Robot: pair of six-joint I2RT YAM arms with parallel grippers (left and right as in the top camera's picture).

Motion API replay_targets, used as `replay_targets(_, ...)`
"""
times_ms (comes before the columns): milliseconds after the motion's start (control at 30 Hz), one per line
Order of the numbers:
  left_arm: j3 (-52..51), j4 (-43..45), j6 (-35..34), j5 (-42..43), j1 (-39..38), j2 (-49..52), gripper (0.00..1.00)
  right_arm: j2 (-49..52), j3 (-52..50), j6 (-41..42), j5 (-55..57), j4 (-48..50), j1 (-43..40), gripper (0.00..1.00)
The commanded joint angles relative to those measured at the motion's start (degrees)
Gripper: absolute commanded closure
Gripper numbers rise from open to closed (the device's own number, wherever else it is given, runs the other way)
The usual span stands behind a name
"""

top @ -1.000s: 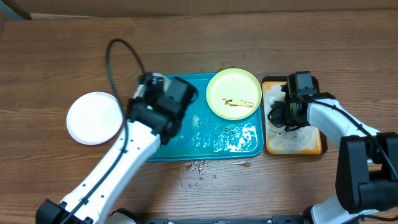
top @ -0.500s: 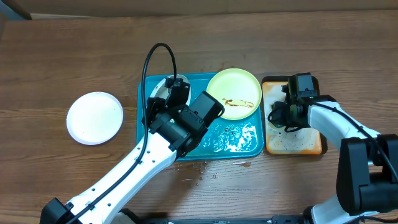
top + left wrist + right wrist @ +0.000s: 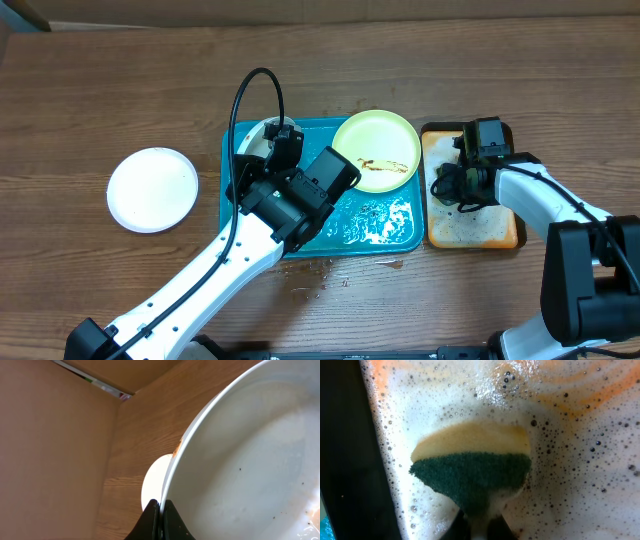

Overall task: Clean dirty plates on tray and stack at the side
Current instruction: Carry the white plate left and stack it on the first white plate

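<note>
Your held white plate point(image 3: 240, 460) sits over the far left corner of the tray point(image 3: 310, 127). The left gripper point(image 3: 161, 507) is clenched on its rim, one finger on each face. In the left wrist view the plate's inner face fills the right half, and you can see a small brown spot on the rim and a few dark specks on the inner face.

The yellow-green plate point(image 3: 375, 150) lies flat in the tray's far right corner, with a brown sauce smear across its middle. The near right part of the tray is wet and foamy. The second white plate point(image 3: 152, 189) lies on the table point(image 3: 500, 80) to the left, well apart from the tray. It looks clean from overhead.

Your left arm reaches in from the near left and crosses the tray's near left part.

To the right, touching or just beside the tray, is the orange tray point(image 3: 505, 235), full of suds. Your right gripper point(image 3: 479, 522) hangs over it, clamped on a sponge point(image 3: 470, 462) with a yellow body and a dark green scouring face. The sponge rests down in the foam.

A few water drops point(image 3: 315, 270) lie on the table just near of the tray.
</note>
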Motion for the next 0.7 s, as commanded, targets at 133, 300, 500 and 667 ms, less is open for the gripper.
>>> replay_targets(133, 1.4, 0.2, -2.1, 4.4, 3.4, -1.1, 0.96, 2.1, -2.6, 0.4, 0.1, -0.8, -0.2, 0.96)
replay_targets(300, 1.4, -0.1, -2.1, 15.4, 13.3, -1.1, 0.96, 2.1, -2.6, 0.4, 0.1, -1.1, -0.2, 0.96)
replay_targets(500, 1.4, 0.3, -0.3, 31.3, 33.3, -1.1, 0.96, 2.1, -2.6, 0.4, 0.1, -1.4, -0.2, 0.96)
replay_targets(667, 1.4, 1.6, -0.5, 38.2, 49.0, -0.9, 0.96, 2.1, -2.6, 0.4, 0.1, -1.4, -0.2, 0.96)
